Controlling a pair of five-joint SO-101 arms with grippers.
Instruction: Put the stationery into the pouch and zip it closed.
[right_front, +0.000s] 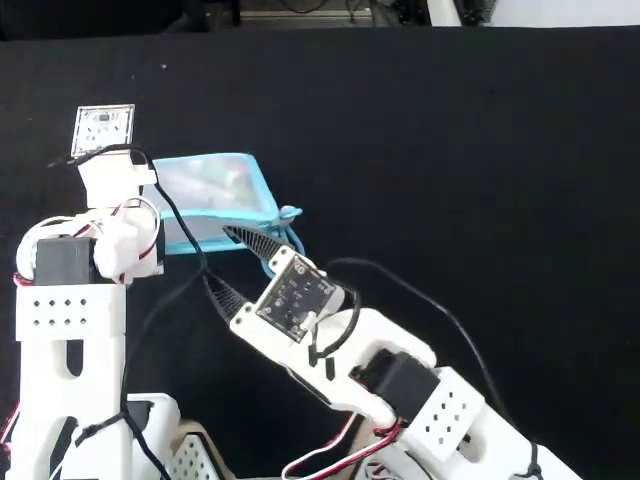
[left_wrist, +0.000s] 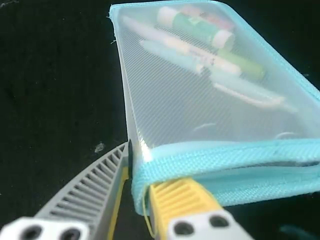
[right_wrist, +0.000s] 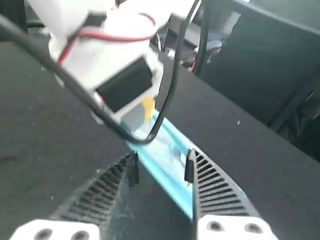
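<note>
The clear pouch (right_front: 215, 190) with teal trim is held up off the black table, its zipper pull (right_front: 289, 213) at its right end. Several pens and a glue stick (left_wrist: 195, 25) lie inside the pouch (left_wrist: 200, 100). My left gripper (left_wrist: 137, 170) is shut on the pouch's near corner, one grey and one yellow finger (left_wrist: 180, 197) clamping the teal zipper band (left_wrist: 225, 165). My right gripper (right_front: 240, 265) stands open at the pouch's front edge, just short of the pull. Its black fingers (right_wrist: 210, 195) straddle the teal edge (right_wrist: 167, 175).
The left arm's white body (right_front: 70, 300) stands at the table's left, the right arm's (right_front: 400, 390) at the front. Cables (right_front: 420, 295) loop over the right arm. The black cloth (right_front: 480, 160) stretches bare to the right and behind the pouch.
</note>
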